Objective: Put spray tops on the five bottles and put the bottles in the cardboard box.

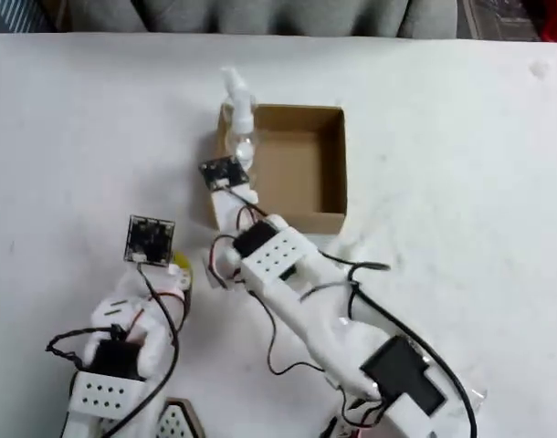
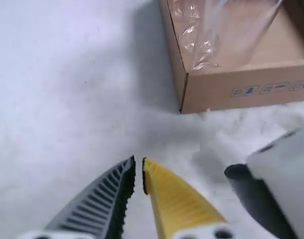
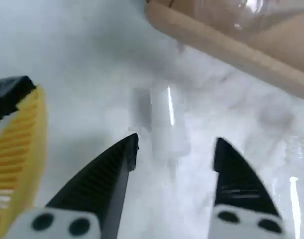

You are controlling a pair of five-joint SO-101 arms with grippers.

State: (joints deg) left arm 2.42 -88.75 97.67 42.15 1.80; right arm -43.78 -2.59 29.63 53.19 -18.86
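Spray top (image 3: 164, 124) lies on the tabletop (image 1: 461, 137) just outside the cardboard box (image 1: 324, 220), w/ your right tool (image 3: 174, 149) over it. One bottle (image 1: 243, 137), clear w/ sprayer already on, lies along the box's left wall. The left wrist view shows clear plastic inside the box.

The box wall sits close beyond the spray top. The left tool (image 2: 138, 167) is just beside the right one, and its yellow finger (image 3: 17, 149) shows in the right wrist view, so that spot is crowded.

The right arm (image 1: 333, 310) stretches diagonally from bottom-right to the box's near-left corner. Its tool points down w/ fingers spread wide and the spray top btwn them. The left arm (image 1: 110, 365) sits at bottom-left. Its tool is almost closed, w/ only a sliver btwn the tips and nothing in it.

White tabletop runs wide to the left and right of the box, up to the far edge.
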